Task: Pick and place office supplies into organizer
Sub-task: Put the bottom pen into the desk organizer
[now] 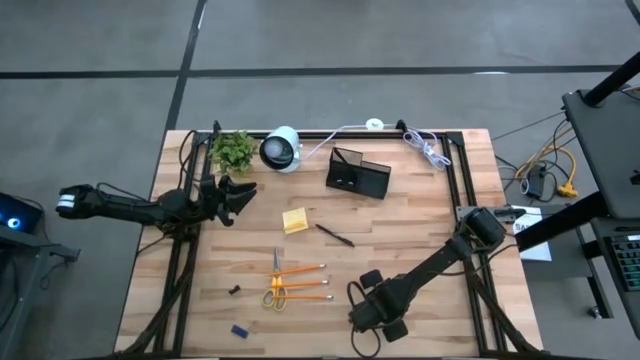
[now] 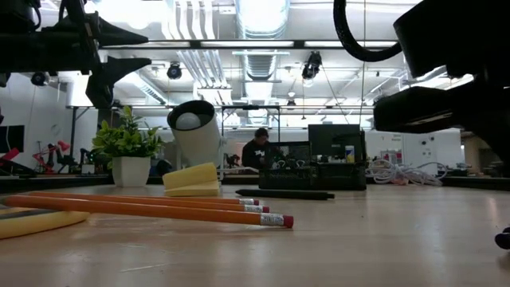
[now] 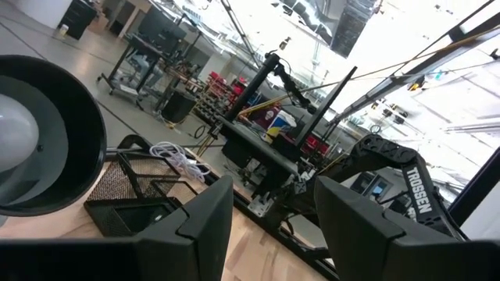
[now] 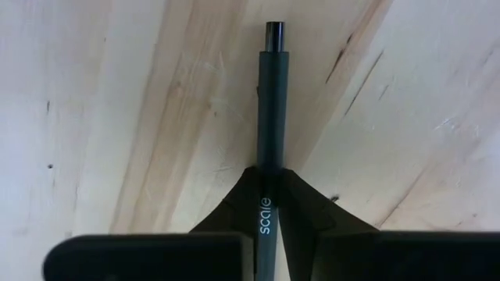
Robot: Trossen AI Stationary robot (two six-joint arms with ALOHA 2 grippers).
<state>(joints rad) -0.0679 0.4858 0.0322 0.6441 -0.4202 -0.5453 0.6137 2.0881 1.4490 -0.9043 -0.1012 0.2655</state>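
A slim dark pen (image 4: 270, 117) printed "scale" lies on the table (image 4: 109, 117), pinched by the right gripper (image 4: 269, 211) reaching low toward five o'clock, while the left gripper (image 1: 243, 193), fingers spread, hovers at ten o'clock.

Even overhead light falls on the wooden table (image 1: 400, 240), and shadows under both arms are soft and faint. At table height, ceiling lamps behind the left gripper (image 2: 107, 60) blow out to white glare, turning both arms into black silhouettes; the nearest pencils (image 2: 159, 209) are slightly soft. Past the left gripper's fingers (image 3: 207, 226) the bright room washes out. Beneath the right gripper (image 4: 269, 207), the pen (image 4: 272, 117) is sharp and evenly lit.
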